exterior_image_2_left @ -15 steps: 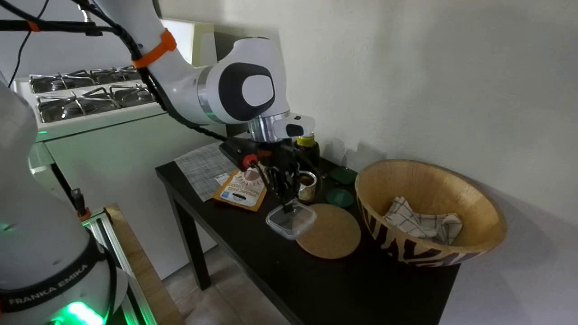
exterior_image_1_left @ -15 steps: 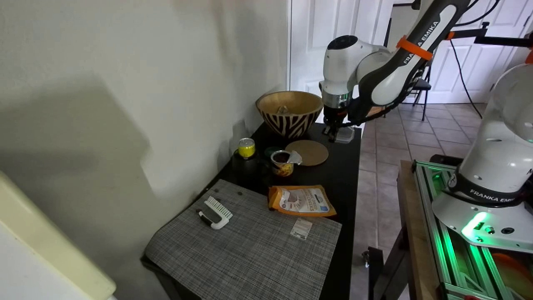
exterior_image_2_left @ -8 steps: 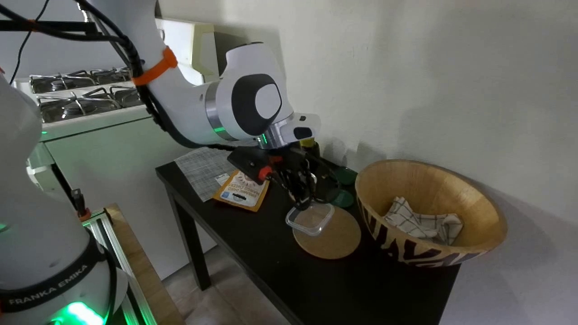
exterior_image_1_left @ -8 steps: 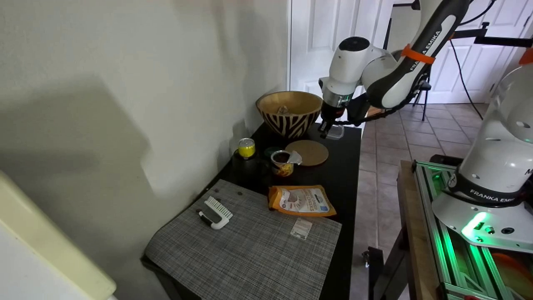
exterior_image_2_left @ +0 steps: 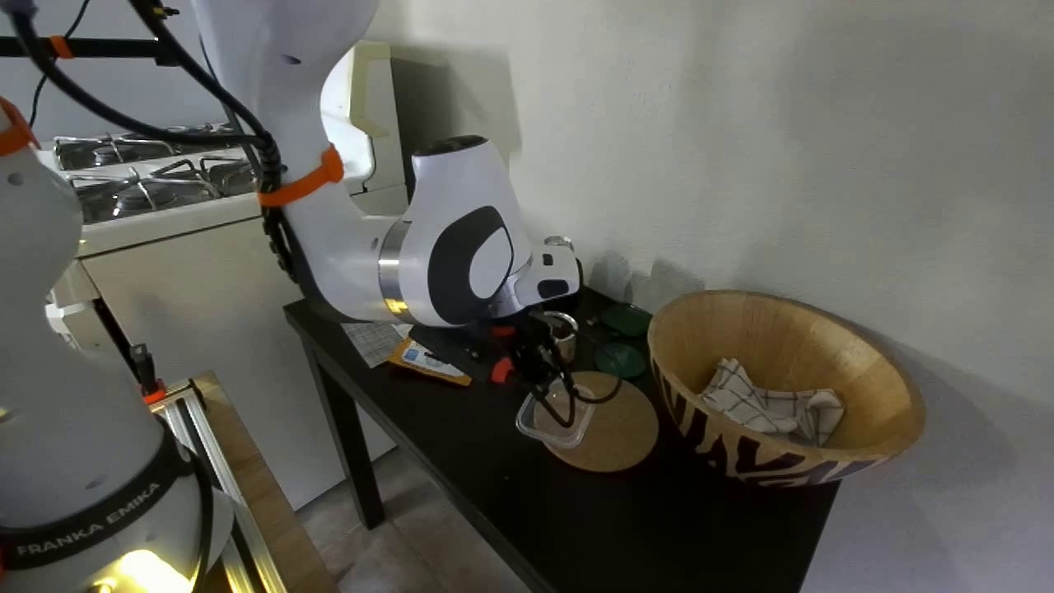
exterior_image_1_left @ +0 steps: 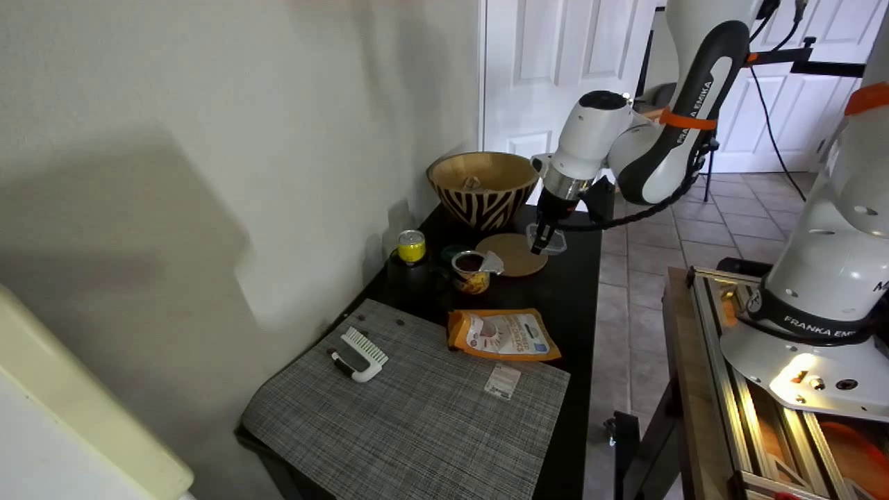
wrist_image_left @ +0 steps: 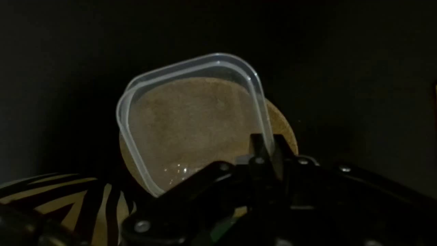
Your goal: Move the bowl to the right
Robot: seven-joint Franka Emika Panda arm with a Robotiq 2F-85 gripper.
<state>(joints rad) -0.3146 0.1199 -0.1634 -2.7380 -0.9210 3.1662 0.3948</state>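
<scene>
The bowl is a clear, see-through container with rounded corners; it shows in both exterior views [exterior_image_1_left: 555, 242] [exterior_image_2_left: 550, 430] and in the wrist view [wrist_image_left: 191, 116]. My gripper [wrist_image_left: 267, 145] is shut on one side wall of the bowl, with the rim between its fingers. In an exterior view the gripper [exterior_image_1_left: 539, 248] points down at the bowl's near side. The bowl overlaps the edge of the round tan board [exterior_image_2_left: 613, 436] on the black table. I cannot tell whether its base touches the board. The bowl looks empty.
The large zebra-patterned basket bowl [exterior_image_2_left: 725, 329] with a cloth in it stands beside the board. An opened can [exterior_image_1_left: 472, 278], a yellow-topped can [exterior_image_1_left: 411, 246] and green lids [exterior_image_2_left: 622, 360] are near. An orange pouch [exterior_image_1_left: 507, 335], grey mat [exterior_image_1_left: 417, 417] and brush [exterior_image_1_left: 361, 355] lie further along.
My gripper has carried the bowl over the round board's edge and then lower. The arm has come down and its wrist has tilted. The base light has changed from green to yellow.
</scene>
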